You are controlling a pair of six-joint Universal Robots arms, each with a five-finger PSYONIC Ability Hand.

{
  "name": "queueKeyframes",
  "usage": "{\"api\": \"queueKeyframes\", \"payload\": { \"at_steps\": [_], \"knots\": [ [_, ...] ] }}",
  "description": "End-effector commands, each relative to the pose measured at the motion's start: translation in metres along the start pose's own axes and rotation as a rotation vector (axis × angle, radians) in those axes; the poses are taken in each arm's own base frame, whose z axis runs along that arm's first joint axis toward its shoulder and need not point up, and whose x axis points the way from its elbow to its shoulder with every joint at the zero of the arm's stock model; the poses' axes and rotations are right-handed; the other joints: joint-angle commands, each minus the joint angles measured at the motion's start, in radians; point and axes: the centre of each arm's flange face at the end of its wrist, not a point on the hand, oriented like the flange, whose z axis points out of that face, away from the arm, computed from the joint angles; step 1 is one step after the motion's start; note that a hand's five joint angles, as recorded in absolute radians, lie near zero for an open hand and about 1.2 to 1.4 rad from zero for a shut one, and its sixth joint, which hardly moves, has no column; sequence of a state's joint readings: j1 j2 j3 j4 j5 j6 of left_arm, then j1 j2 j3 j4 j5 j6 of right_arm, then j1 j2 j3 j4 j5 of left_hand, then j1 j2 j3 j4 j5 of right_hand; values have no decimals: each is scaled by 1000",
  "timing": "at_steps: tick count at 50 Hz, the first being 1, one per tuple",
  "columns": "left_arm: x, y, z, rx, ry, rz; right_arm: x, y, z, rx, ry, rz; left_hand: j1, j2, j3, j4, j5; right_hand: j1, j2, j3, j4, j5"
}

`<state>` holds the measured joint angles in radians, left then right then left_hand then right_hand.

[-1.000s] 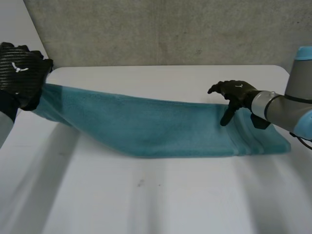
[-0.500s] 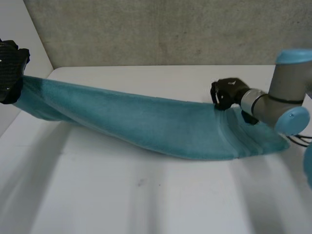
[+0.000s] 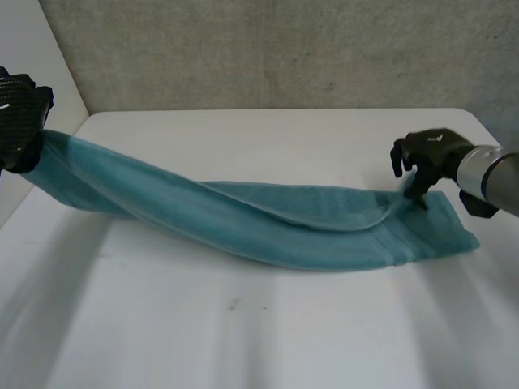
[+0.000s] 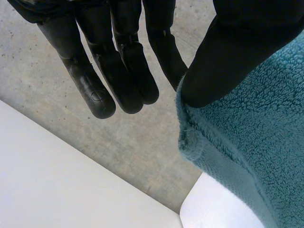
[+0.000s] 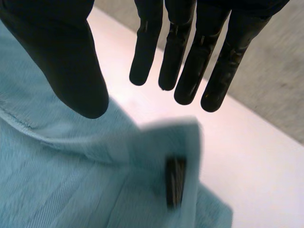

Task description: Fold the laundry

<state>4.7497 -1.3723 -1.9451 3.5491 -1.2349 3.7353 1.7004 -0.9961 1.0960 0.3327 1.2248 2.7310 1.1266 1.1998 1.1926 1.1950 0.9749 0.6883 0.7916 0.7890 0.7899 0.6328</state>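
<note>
Head view: we see a teal towel (image 3: 268, 223) folded into a long band that runs from left to right across the white surface (image 3: 243, 324). Its left end is lifted off the surface and meets the left robot hand (image 3: 18, 113) at the far left edge. The band slopes down from there, and its right half lies flat on the surface. Near the right end the upper layer rises in a shallow arch towards the right robot hand (image 3: 428, 154). That hand hangs over the far right corner with its fingertips pointing down at the cloth, and the grey right arm (image 3: 491, 178) comes in from the right. A grey wall (image 3: 268, 49) stands behind the surface.

Left wrist view: the left robot hand (image 4: 123, 57) has straight fingers set side by side, the index fingertip meeting the thumb (image 4: 237, 52). The towel (image 4: 251, 156) lies against the thumb, its rolled edge just below the thumb's tip. We see the towel pinched between thumb and index finger.

Right wrist view: the right robot hand (image 5: 175, 47) is spread, fingers straight and clear of the thumb (image 5: 61, 57), holding nothing. The towel (image 5: 61, 175) lies under the palm. Its corner, which bears a small dark label (image 5: 175, 183), sits below the fingertips.
</note>
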Motion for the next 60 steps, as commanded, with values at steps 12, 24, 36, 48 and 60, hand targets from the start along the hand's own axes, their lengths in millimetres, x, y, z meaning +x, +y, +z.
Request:
{"api": "queueKeyframes", "payload": {
  "at_steps": [12, 24, 36, 48, 60],
  "knots": [
    [5, 3, -4, -14, 12, -7, 2, 11, 26, -3, 35, -138, 270, 196, 204, 201, 247, -357, -460, -457, -458, -476],
    [8, 6, -7, -24, 21, -12, -28, 13, 63, 84, -6, -357, 270, 196, 204, 201, 247, -324, -428, -425, -426, -443],
    [-4, -11, -9, 36, -26, -33, -75, 20, 82, 66, -200, -349, 270, 196, 204, 201, 247, -304, -407, -405, -405, -423],
    [-21, -46, -23, 160, -88, -130, -94, 15, 78, 110, -383, -115, 270, 196, 204, 201, 247, -307, -410, -408, -408, -426],
    [-24, -48, -25, 169, -97, -127, -85, 15, 83, 98, -315, -107, 270, 196, 204, 201, 247, 708, 605, 607, 606, 589]
  ]
}}
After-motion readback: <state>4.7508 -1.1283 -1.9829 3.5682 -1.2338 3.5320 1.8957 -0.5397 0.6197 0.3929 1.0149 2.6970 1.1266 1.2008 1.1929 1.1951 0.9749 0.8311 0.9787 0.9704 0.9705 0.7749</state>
